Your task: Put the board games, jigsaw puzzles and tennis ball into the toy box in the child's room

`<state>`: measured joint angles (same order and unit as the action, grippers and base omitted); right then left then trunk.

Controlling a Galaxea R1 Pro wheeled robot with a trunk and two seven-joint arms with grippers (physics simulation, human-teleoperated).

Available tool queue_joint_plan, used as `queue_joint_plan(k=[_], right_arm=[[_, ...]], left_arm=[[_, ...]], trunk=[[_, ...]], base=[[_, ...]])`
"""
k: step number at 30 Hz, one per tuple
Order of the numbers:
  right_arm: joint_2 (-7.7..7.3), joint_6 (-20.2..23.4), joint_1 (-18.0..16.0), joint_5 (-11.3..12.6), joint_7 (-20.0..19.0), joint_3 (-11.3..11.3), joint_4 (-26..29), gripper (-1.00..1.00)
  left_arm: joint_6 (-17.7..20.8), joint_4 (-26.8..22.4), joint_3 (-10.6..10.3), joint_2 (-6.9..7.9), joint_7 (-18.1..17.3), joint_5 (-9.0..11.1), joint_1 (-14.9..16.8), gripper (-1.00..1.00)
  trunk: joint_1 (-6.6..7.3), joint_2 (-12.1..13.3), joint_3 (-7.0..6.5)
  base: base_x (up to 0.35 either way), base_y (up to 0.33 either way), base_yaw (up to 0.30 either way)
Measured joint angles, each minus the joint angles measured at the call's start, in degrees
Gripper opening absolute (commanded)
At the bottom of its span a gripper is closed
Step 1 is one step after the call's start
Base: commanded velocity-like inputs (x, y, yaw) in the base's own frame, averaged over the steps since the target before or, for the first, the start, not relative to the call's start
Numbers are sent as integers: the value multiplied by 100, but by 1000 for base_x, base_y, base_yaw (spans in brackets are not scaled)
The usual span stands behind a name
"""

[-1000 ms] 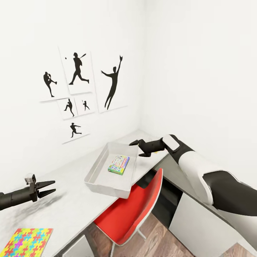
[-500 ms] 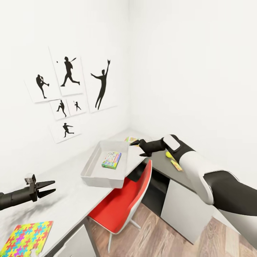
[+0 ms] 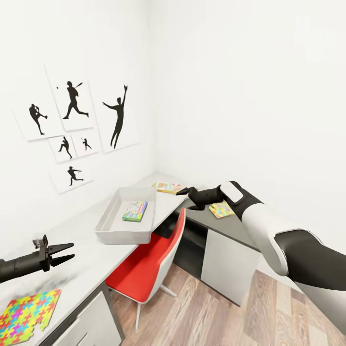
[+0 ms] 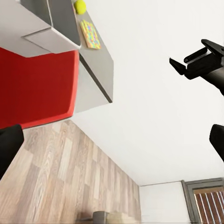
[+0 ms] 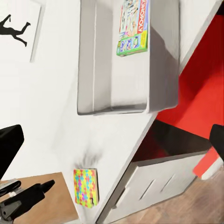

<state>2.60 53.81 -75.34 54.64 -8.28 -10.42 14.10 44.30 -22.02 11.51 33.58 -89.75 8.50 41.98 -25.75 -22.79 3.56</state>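
Note:
The light grey toy box (image 3: pixel 108 229) stands on the pale table (image 3: pixel 86 247) and holds one light blue board game (image 3: pixel 135 211), also in the right wrist view (image 5: pixel 133 28). A yellow-orange board game (image 3: pixel 166 187) lies at the table's far corner. One jigsaw puzzle (image 3: pixel 28 315) lies near the front left, another (image 3: pixel 221 209) on the lower dark wing. The tennis ball (image 4: pixel 80 6) sits beside that puzzle (image 4: pixel 90 34). My right gripper (image 3: pixel 186 199) hovers open and empty between the box and the wing. My left gripper (image 3: pixel 65 253) hangs open over the table, left of the box.
A red chair (image 3: pixel 144 269) is pushed under the table below the toy box. A white panel closes off the dark wing's side. Black sports pictures (image 3: pixel 72 129) hang on the left wall. Wood-plank floor (image 3: pixel 216 317) stretches to the right.
The whole picture has slid left, so the camera has turned right. The puzzle on the dark wing and the corner board game came into view. Both arms hold the same pose.

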Motion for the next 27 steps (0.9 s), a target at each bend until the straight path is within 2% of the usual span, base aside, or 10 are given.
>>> queue_joint_plan(k=[16, 27], right_arm=[[-27, -32, 0, -17, 0, -18, 0, 100], [-43, -72, 0, -34, 0, -32, -1, 100]], left_arm=[[-8, 0, -1, 4, -1, 4, 0, 100], [-8, -3, 1, -3, -2, -1, 0, 100]], trunk=[[0, 0, -107], [-1, 1, -181]], base=[[-95, -5, -225], [-171, 81, -225]])
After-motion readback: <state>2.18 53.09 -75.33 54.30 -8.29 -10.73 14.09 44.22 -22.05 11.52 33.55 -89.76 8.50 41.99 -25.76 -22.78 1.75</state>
